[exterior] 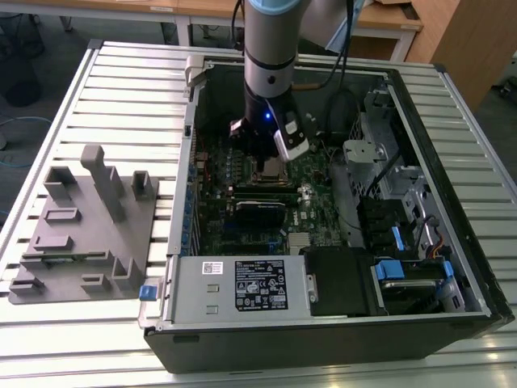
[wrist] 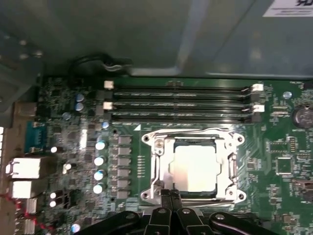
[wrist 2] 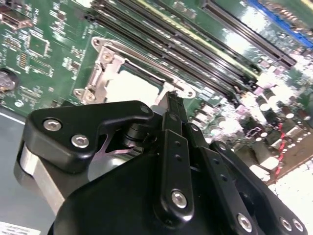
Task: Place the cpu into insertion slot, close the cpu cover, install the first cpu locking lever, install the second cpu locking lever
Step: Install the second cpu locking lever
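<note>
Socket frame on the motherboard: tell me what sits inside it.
Inside the metal frame lies the pale square chip, framed by the window. The contacts beneath it are covered. The gripper sits at the frame's edge.

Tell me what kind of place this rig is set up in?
Probably a robotics lab or workshop: an open computer case lies on a slatted metal table, a grey fixture block beside it, wooden desks behind.
</note>
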You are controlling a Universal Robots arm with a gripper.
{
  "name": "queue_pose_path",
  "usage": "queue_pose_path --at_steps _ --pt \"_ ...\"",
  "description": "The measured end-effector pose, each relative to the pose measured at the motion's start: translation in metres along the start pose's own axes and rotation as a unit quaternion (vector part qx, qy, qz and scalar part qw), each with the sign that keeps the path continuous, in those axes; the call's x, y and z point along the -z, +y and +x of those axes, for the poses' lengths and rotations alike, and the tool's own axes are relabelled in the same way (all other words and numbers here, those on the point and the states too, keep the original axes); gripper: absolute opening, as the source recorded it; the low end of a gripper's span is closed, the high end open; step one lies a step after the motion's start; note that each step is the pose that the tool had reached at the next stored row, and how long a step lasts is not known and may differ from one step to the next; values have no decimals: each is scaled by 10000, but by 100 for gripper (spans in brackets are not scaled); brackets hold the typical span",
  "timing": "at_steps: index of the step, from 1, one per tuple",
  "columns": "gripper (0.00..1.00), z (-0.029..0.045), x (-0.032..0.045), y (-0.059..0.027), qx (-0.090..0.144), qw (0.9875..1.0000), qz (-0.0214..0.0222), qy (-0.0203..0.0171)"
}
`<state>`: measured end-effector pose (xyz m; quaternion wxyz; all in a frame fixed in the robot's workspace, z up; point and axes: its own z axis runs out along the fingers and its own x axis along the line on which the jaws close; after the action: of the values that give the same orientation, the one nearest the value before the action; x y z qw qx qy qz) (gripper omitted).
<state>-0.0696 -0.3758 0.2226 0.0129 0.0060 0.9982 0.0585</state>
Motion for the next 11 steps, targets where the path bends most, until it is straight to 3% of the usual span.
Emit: queue_pose_path --at_steps 8,11 --pt "10 -154 -21 60 -97 10000 18 -11" --pt "10 -179 -28 94 -139 9999 25 -16"
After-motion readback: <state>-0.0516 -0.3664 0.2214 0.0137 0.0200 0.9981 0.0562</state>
